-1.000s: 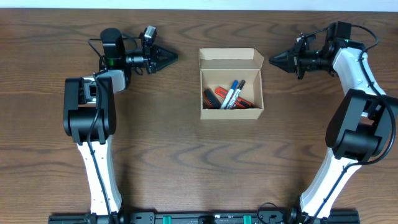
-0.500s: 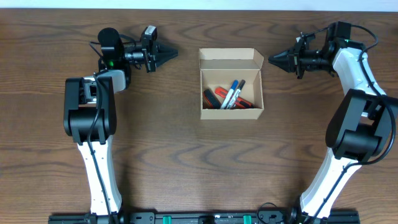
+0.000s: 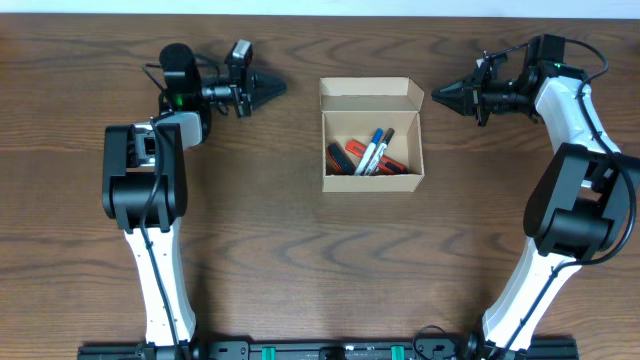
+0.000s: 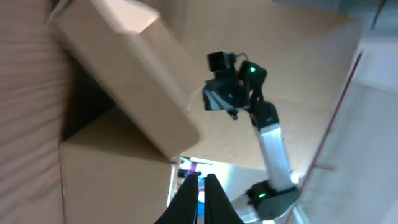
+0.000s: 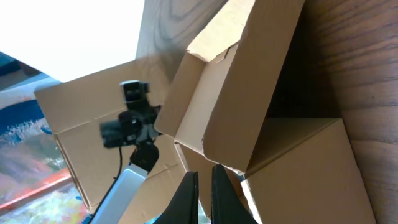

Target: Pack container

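Open box, mid-table, between two shut grippers.

The left gripper (image 3: 274, 90), jaws together and empty, pointed at the box (image 3: 371, 183) from well apart. The box looked like light, thin cardboard, easy to dent or slide. Its flap (image 3: 368, 96) stood up at the far edge, the likeliest place to push. Markers (image 3: 372, 152) lay inside, perhaps four. The right gripper (image 3: 440, 97), jaws together and empty, sat near the flap's right corner. Nothing else on the table (image 3: 300, 260) stood in the way.

Left gripper (image 3: 282, 87) has stayed in place and its wrist has rolled slightly, tip now level with the box (image 3: 372, 182) flap. Its jaws have closed the last bit and now sit pressed together
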Available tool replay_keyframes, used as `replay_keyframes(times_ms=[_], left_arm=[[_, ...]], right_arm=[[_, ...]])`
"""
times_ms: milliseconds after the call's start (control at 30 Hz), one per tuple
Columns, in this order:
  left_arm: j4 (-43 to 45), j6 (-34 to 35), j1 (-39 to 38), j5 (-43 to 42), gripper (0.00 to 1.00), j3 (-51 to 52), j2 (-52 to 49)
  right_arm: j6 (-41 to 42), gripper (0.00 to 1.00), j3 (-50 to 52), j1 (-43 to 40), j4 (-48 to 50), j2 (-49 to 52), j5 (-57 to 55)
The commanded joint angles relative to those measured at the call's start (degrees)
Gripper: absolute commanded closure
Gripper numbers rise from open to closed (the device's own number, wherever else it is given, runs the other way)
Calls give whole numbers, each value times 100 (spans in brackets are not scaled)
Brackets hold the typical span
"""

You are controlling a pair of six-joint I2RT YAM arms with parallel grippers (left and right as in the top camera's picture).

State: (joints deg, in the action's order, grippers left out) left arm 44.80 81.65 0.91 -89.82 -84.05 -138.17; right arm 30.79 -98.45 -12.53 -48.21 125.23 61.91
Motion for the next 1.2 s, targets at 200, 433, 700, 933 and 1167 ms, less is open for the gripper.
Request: replay_keyframes(times_ms=[200, 433, 700, 933, 1167], left_arm=[[-2802, -3027, -2, 328, 94, -9, 22], [-2800, -2846, -155, 332, 94, -11, 22], [-2800, -2553, -317, 341, 94, -11, 22], [-2798, -2273, -446, 361, 94, -11, 22], [-2789, -2216, -839, 518, 94, -11, 22]], right_arm=[[-129, 98, 0, -26, -216, 33, -715], [-131, 98, 0, -42, -173, 385, -837], [48, 98, 0, -44, 393, 1080, 92], [457, 98, 0, -37, 929, 1132, 208], [566, 98, 0, 133, 1141, 1132, 313]])
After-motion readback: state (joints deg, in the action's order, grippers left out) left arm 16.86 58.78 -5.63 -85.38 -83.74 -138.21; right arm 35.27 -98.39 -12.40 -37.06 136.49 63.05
